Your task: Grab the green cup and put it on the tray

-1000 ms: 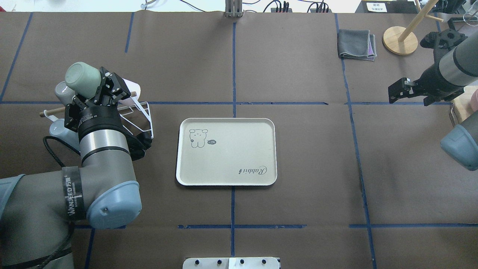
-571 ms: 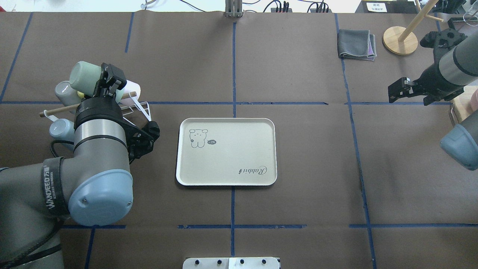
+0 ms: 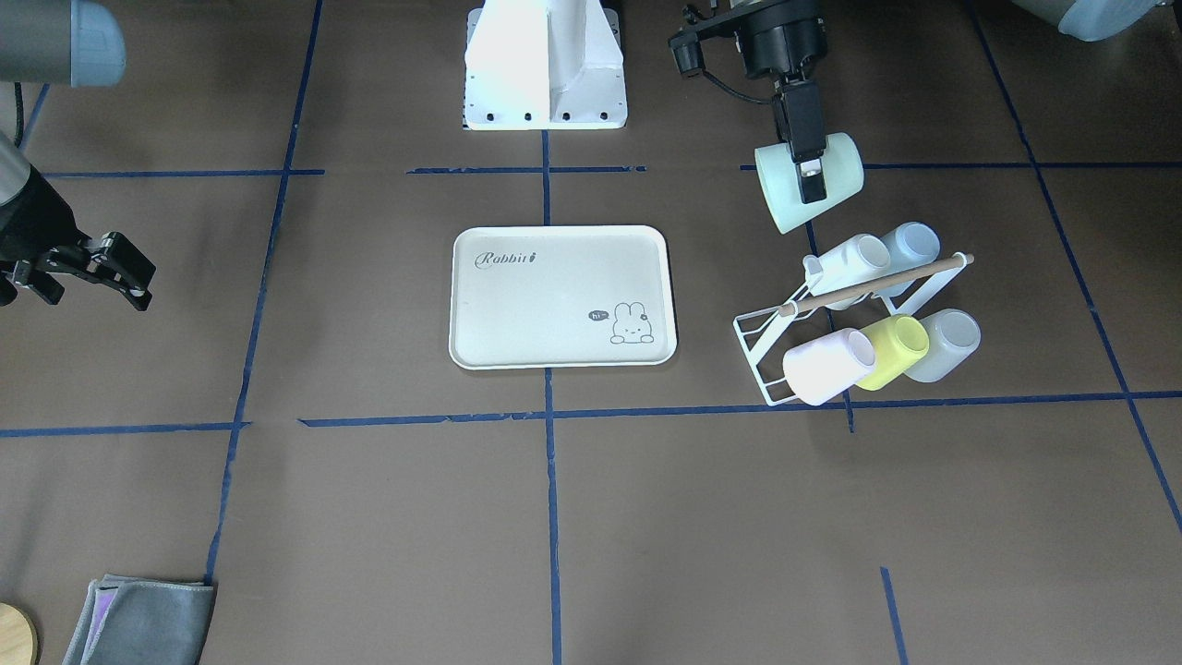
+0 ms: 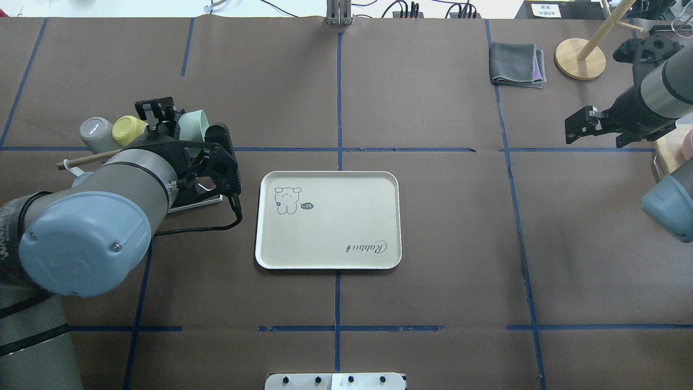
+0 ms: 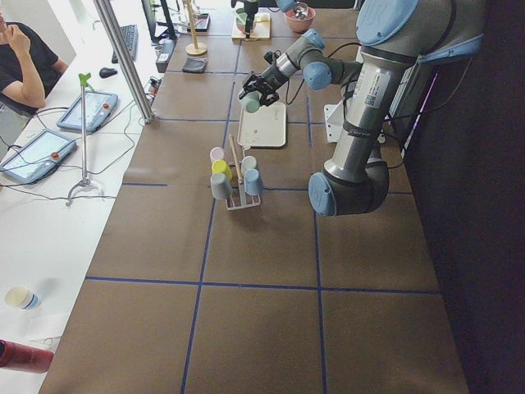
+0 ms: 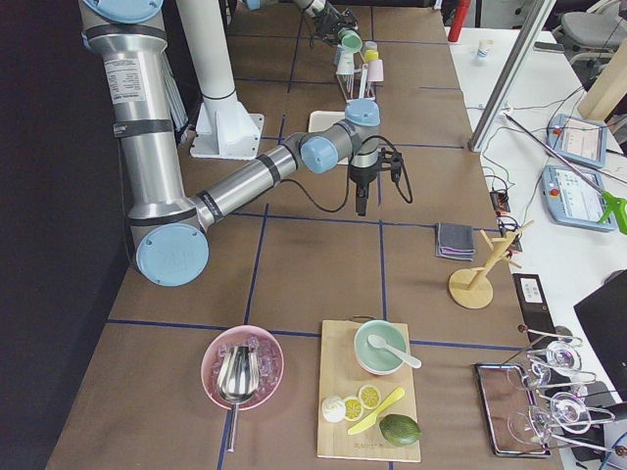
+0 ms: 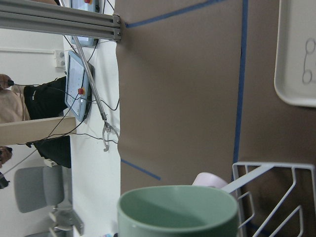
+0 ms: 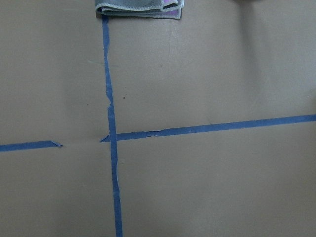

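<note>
Above the brown, blue-taped table (image 3: 369,517) my left fingers (image 3: 811,175) pinch the green cup (image 3: 785,199) sideways, mouth toward the tray (image 3: 554,314) beside them; right fingers (image 3: 125,261) spread.

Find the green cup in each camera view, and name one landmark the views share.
Front-facing: green cup up and right of the tray.
Overhead: green cup up and left of the tray.
Left side: green cup top centre, small.
Right side: green cup top centre, small.
Left wrist: green cup at bottom edge, close.
Right wrist: not in it.
Landmark: the tray, missing only from right wrist.
</note>
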